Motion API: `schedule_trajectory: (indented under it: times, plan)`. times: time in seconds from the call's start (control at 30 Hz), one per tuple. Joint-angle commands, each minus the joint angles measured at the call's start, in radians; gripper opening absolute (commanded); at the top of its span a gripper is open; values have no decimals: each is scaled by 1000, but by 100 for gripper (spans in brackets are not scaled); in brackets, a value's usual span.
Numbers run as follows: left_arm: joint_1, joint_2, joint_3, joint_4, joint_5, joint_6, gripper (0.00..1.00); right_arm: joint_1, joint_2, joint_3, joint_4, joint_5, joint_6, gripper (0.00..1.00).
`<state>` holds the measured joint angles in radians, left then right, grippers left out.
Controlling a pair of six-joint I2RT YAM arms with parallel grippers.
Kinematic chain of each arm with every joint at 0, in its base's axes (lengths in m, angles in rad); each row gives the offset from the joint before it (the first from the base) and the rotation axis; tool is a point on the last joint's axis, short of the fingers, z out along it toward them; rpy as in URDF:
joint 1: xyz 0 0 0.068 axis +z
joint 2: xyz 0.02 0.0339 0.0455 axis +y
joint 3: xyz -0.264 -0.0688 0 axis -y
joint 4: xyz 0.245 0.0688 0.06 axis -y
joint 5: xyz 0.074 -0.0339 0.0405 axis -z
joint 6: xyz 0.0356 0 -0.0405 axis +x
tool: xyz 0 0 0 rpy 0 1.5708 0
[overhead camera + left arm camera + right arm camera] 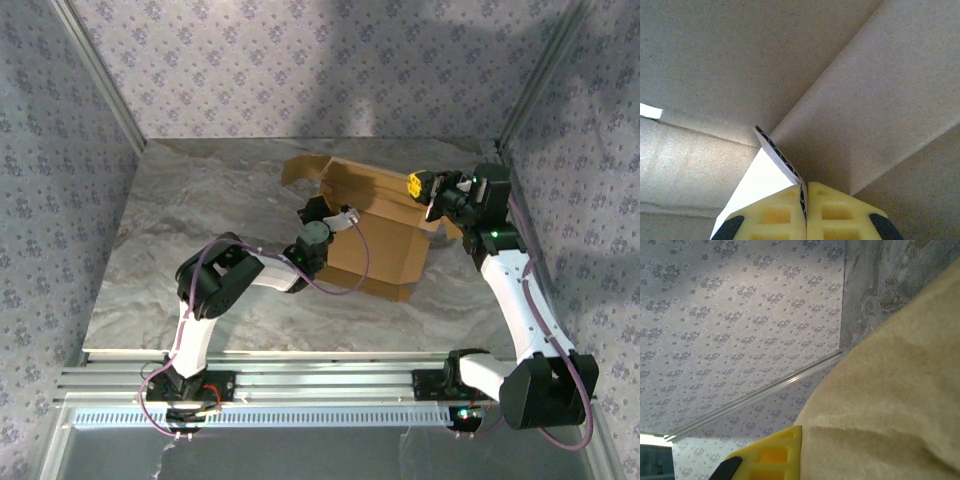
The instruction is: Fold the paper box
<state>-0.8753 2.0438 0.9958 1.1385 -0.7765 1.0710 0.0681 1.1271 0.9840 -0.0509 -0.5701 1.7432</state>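
Two machines share the job: the left arm (215,280) and the right arm (515,290), bolted to a rail (320,382) at the near edge of a grey marbled worktop (190,220), both reach to the paper box (385,245). We see it lying right of centre, half-formed, panels raised and a flap jutting from its far left corner. Nearer us, the left pincer (345,214) meets the box's left side; from the wrist, its yellow fingers (775,215) are pressed together, pinching a thin card edge, with brown panels meeting in creases beyond. Farther back, the right pincer (416,186) is clamped at the box's far right corner; from that wrist we see one yellow finger (772,452) flush against a cardboard flap, the other hidden behind it. Floral-patterned walls (300,60) enclose the worktop.
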Motion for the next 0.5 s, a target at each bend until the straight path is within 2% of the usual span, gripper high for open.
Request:
schedule_trajectory:
  times: [0.0,0.03,0.07,0.17,0.23,0.27,0.33,0.4,0.47]
  plan:
    - [-55,-84,-6,-12,54,-51,23,20,7,21,-24,-71,-63,0]
    - [-63,-126,-23,-40,54,-97,49,12,16,35,-55,-71,-107,0]
    - [-69,-171,-40,-81,55,-145,61,4,28,58,-99,-71,-156,0]
    - [-75,-402,-77,-398,107,-472,64,-17,67,110,-211,-65,-304,0]
    - [-34,-603,-81,-707,273,-786,64,-26,108,135,-270,-74,-396,0]
    - [-1,-681,-89,-795,361,-915,64,-30,129,145,-288,-85,-436,0]
    - [126,-841,-130,-915,584,-1160,63,-35,185,173,-333,-118,-518,0]
    - [265,-936,-175,-944,733,-1333,64,-36,233,197,-350,-140,-576,0]
    - [388,-959,-172,-1009,837,-1433,64,-28,271,234,-362,-150,-618,0]
